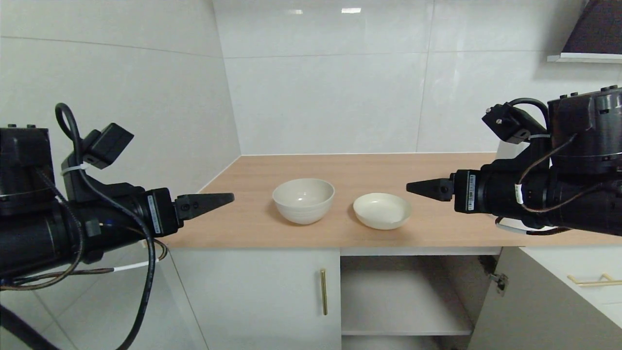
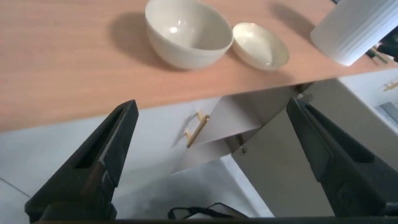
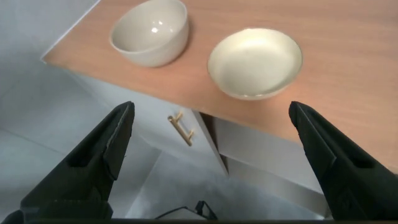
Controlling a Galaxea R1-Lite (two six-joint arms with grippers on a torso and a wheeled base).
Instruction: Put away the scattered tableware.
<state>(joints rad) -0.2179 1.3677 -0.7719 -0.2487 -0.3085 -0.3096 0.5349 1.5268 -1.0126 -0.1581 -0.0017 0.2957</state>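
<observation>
Fingers (image 2: 93,162) spread wide, the left gripper (image 1: 221,199) and right gripper (image 1: 420,188) hold nothing (they hang well apart from the deep bowl (image 1: 303,199), one on either side). A shallow bowl (image 1: 382,210) sits just right of the deep bowl on the tabletop (image 1: 369,170), and an open cupboard (image 1: 413,291) stands below. Nothing looks put away yet: both bowls are left to stow.

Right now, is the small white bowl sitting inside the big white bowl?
No, the shallow white ceramic bowl sits beside the deeper white ceramic bowl on the wooden countertop, apart.
</observation>
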